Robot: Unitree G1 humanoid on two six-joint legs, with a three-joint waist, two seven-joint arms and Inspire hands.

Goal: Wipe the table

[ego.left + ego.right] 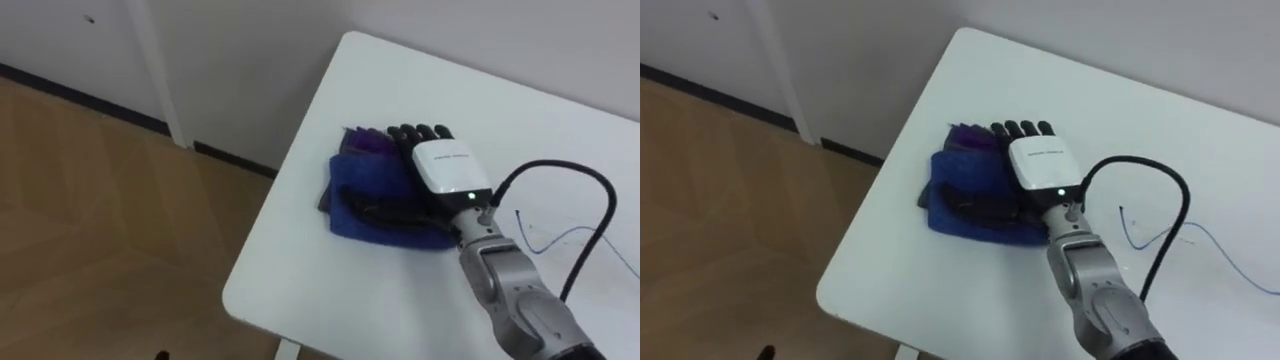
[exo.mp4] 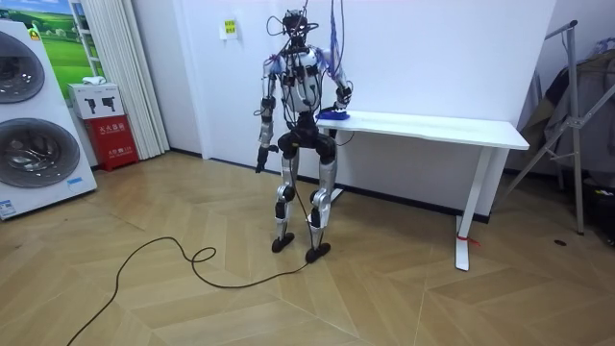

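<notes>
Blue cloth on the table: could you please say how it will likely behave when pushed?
The blue cloth looks soft and folded, so probably floppy and light. Under the flat right hand it should slide over the smooth white table, perhaps bunching.

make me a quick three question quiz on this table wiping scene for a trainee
1. True or false: the right robot hand lies flat, fingers straight, on the blue cloth.
2. Where is the cloth? A) on the white table, near its end by the robot; B) on the floor; C) draped over the robot's arm.
3. Fill in: the thin blue scribble on the table lies to the cloth's ___ (robot's side).

Key: 1 true; 2 A; 3 right.
</notes>
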